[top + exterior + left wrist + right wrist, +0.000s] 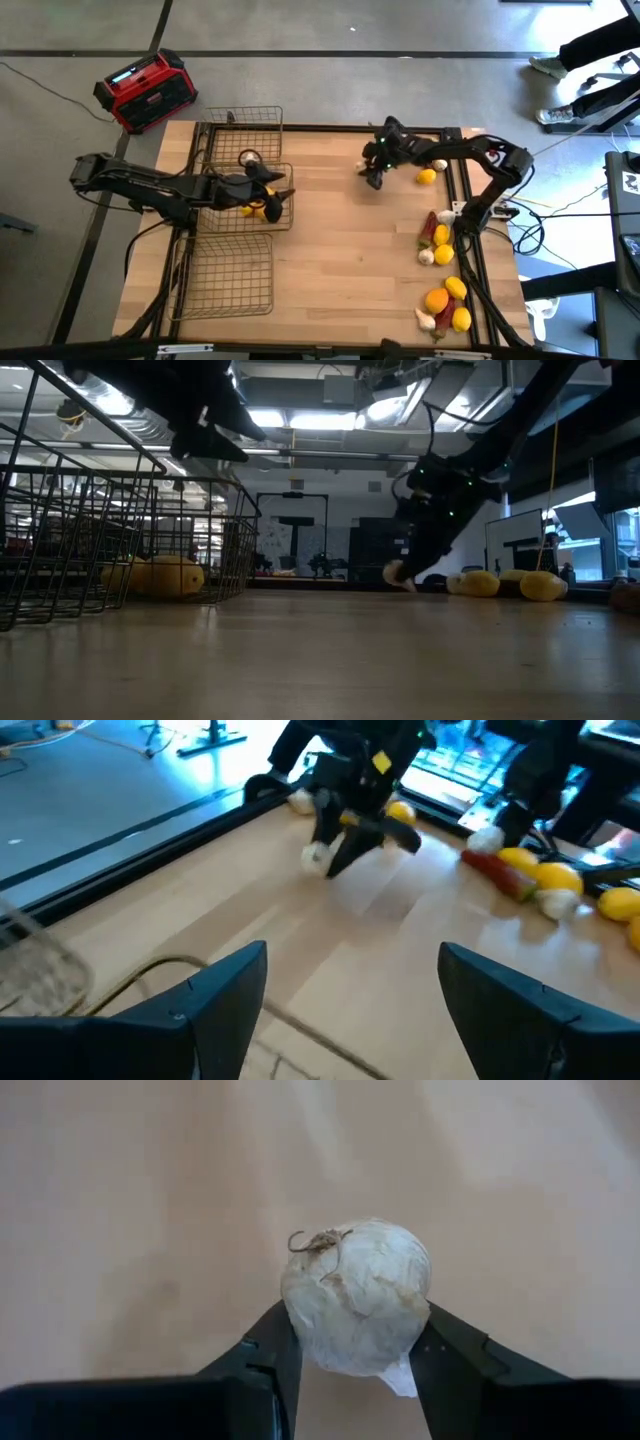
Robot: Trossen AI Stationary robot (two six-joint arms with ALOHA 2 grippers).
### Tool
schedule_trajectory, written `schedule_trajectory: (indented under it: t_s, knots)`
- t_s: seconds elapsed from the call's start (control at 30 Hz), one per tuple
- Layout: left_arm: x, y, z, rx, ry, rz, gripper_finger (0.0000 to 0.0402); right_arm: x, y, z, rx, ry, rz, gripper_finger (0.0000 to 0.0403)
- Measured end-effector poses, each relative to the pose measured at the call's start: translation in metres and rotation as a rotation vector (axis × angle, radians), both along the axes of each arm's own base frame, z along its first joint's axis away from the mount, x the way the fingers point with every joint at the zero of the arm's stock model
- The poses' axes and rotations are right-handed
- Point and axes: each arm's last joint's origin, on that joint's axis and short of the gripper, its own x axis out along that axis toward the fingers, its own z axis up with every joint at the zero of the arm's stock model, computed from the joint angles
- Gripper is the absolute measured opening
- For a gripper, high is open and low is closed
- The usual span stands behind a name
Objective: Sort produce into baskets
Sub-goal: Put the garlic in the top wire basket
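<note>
Right wrist view shows the right pincer [355, 1355] closed on a whitish, papery garlic bulb [356, 1294], held above the pale wooden worktop [330, 250]. The wire mesh baskets [240, 160] lie leftward across the worktop, where the left pincer [272, 197] hovers open and empty.

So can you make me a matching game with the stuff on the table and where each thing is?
Things:
1. garlic
2. lemon
3. red box
4. left claw

Places:
A. in the middle basket
B. on the floor, off the table's corner
C. open, above the middle basket
D. gripped in the right claw

Pairs: 1-D, 2-A, 3-B, 4-C
</note>
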Motion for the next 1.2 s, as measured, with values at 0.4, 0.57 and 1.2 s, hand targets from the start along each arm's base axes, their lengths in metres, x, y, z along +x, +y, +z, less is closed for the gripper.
schedule_trajectory:
  t_s: [0.4,0.57,1.2]
  knots:
    - [0.022,-0.002,-0.015,-0.042,-0.03,-0.015,0.029,0.054,0.072,0.015,-0.121,-0.176,0.204,0.0143]
    - [0.031,-0.002,-0.02,-0.079,-0.08,0.0,0.029,0.068,0.101,0.022,-0.258,-0.22,0.235,0.0143]
    - [0.043,-0.004,-0.022,-0.118,-0.163,-0.027,0.029,0.103,0.159,0.068,-0.7,-0.26,0.226,0.0143]
